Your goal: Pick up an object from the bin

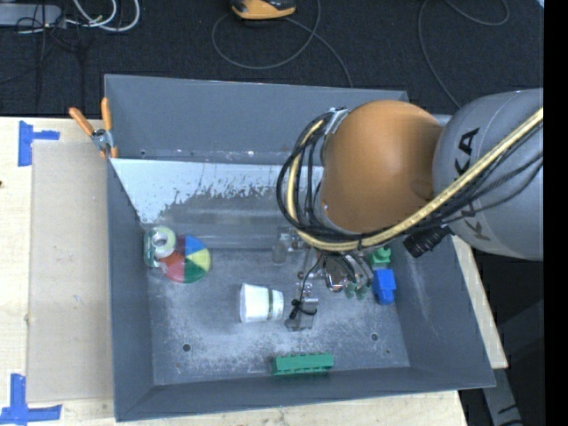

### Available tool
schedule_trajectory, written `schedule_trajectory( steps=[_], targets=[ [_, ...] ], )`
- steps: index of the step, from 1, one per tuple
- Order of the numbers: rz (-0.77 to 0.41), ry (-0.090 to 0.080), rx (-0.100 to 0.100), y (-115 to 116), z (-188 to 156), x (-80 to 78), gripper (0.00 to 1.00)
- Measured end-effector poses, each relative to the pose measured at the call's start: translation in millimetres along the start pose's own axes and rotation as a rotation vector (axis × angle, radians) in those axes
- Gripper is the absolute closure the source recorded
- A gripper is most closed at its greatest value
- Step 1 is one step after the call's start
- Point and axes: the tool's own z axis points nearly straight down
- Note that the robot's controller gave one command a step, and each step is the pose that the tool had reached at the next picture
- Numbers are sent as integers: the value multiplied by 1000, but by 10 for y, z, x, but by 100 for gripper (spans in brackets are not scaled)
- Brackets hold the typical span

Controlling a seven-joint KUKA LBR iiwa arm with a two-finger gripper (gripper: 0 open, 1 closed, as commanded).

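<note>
The gripper (302, 312) hangs low over the floor of the bin (222, 140), just right of a white cup (260, 303) lying on its side near the middle. This looks like the approach step (whether the jaws stand open or closed I cannot tell). The next move probably calls for closing on the cup without rolling it away: bare floor lies to its left, a flat green brick (303, 363) sits near the front wall, and a blue block (383, 285) lies to the right.

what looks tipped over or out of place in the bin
The white cup lies on its side near the middle of the bin, just left of the claw. Nothing else looks spilled or broken.
</note>
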Motion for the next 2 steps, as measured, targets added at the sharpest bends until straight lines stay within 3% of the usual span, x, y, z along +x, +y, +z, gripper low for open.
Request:
schedule_trajectory(
  steps=[1,2],
  targets=[
    [4,-8,-1,-8,-43,-15,0],
    [8,-6,-1,-54,649,-357,0]
  ],
)
